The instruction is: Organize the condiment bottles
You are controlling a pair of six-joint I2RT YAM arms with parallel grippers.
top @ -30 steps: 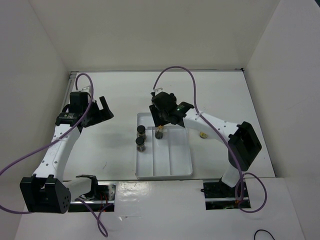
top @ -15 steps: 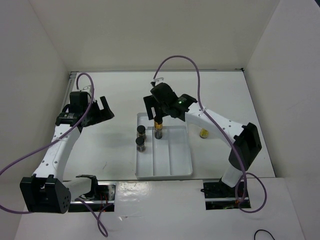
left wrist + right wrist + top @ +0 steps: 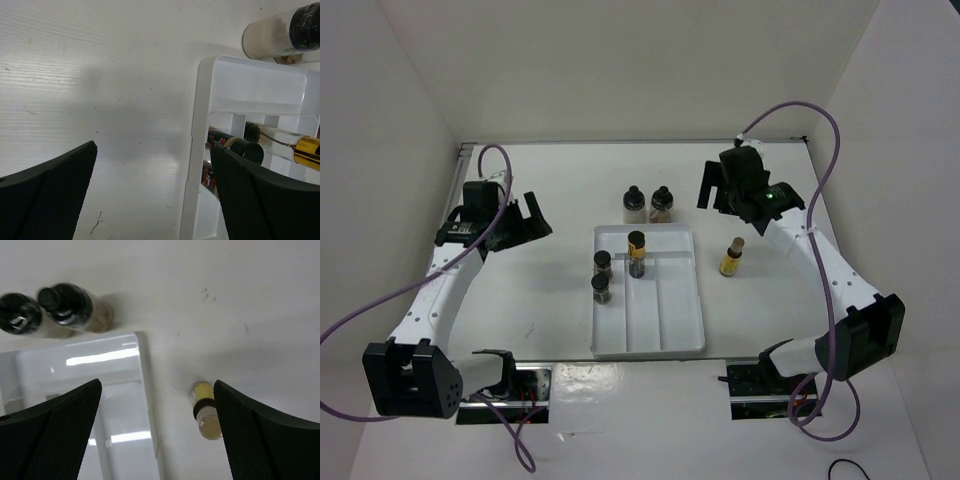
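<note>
Roughly halfway by count, judging from the layout: three bottles in, three out. Nearest the arm bases, only the bare near end of the white tray (image 3: 648,348), well short of either set of jaws. Farther up, in the tray's left lane, two short dark jars (image 3: 601,288), upright, one behind the other, off to the right of the left gripper (image 3: 525,222) and a little nearer than its jaws. Just beside them in the middle lane, the black-capped yellow bottle (image 3: 636,253), upright, between the two grippers. Outside the tray on the bare table, the cork-topped yellow bottle (image 3: 731,258), nearer than the right gripper (image 3: 715,188) and, in that wrist's view, within the span of its spread fingers, toward the right one. Beyond the tray's far rim, the white jar (image 3: 634,203) and the pinkish-brown jar (image 3: 662,204), side by side, to the left of the right jaws. Both sets of jaws spread wide, gripping nothing. Left to do, most likely: bring those three outside bottles into the tray, the cork-topped one seemingly closest to hand for the right jaws.
</note>
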